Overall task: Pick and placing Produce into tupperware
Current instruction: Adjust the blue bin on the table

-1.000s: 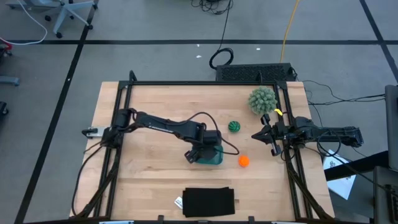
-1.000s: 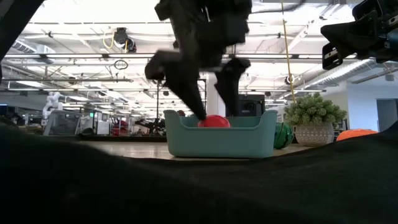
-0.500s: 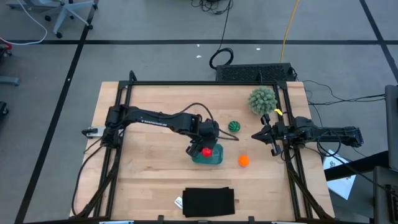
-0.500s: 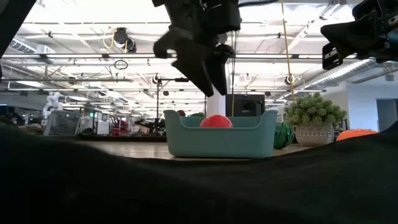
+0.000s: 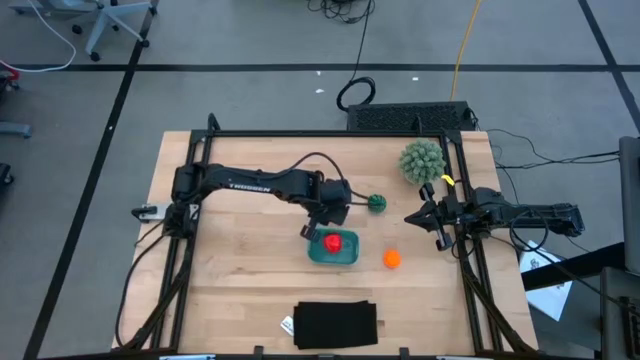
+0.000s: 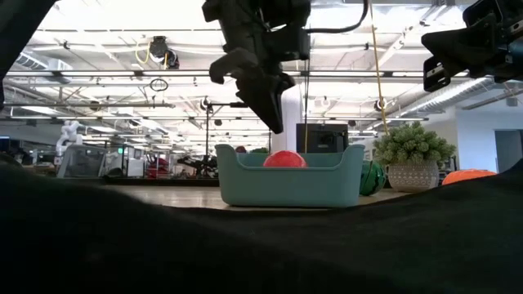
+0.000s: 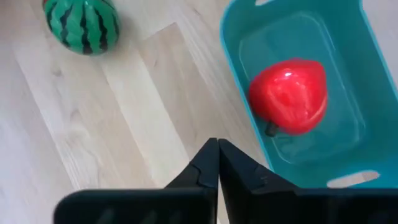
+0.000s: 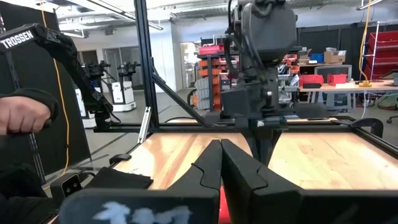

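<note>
The teal tupperware stands mid-table with the red produce piece lying on its floor. The green striped ball rests on the wood behind it, and the orange ball to its right. My left gripper hangs shut and empty above the tupperware's far left corner, its fingertips over bare wood beside the rim. My right gripper waits shut at the table's right edge.
A large pale green potted plant sits at the far right corner. A flat black rectangle lies at the near edge. Bare wood lies left of the tupperware. A person's hand shows beyond the table in the right wrist view.
My left gripper has let go of the red piece, risen out of the tupperware, moved a little toward the far edge and shut its fingers. The red piece stays lying in the tupperware.
</note>
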Motion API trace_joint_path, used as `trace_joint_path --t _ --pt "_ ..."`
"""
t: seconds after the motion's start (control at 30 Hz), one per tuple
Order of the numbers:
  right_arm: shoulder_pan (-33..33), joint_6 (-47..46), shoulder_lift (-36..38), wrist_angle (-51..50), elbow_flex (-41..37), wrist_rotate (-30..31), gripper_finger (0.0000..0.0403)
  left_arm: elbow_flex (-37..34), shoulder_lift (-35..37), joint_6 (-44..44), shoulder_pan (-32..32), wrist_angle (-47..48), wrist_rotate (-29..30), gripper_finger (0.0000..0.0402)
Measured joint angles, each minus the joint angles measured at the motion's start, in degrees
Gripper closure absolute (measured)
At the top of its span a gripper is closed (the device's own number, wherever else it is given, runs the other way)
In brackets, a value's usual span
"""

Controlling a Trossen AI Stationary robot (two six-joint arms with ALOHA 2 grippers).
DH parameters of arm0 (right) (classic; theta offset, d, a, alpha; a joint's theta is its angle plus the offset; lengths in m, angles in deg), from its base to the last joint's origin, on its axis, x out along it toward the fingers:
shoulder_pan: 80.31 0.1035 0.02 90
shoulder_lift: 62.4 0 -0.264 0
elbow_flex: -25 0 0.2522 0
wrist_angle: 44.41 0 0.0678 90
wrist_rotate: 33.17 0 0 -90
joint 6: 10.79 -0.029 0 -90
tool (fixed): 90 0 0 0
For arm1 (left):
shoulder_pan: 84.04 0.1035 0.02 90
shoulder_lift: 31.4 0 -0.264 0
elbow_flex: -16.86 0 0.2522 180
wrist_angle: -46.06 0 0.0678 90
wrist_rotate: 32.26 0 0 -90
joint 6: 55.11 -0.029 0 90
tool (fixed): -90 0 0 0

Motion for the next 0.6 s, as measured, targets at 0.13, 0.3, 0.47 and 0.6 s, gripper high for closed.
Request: trace_joint_path --t 0.13,0.3,0.47,0.6 --pt "0.0 0.0 0.0 -0.03 0.01 0.0 0.0403 -1.02 0.0 1.41 0.24 0.34 -1.19 0.0399" --pt "0.0 0.13 0.0 -0.12 0.01 0.0 0.0403 -5.14 -0.09 1.78 0.24 -0.57 -0.87 0.0398" --pt "0.0 0.18 0.0 -0.15 0.0 0.0 0.0403 -8.76 -0.13 1.24 0.24 -3.88 1.56 0.0399" --pt "0.0 0.2 0.0 -0.03 0.01 0.0 0.0403 -8.7 -0.07 1.53 0.24 -4.03 1.8 0.04"
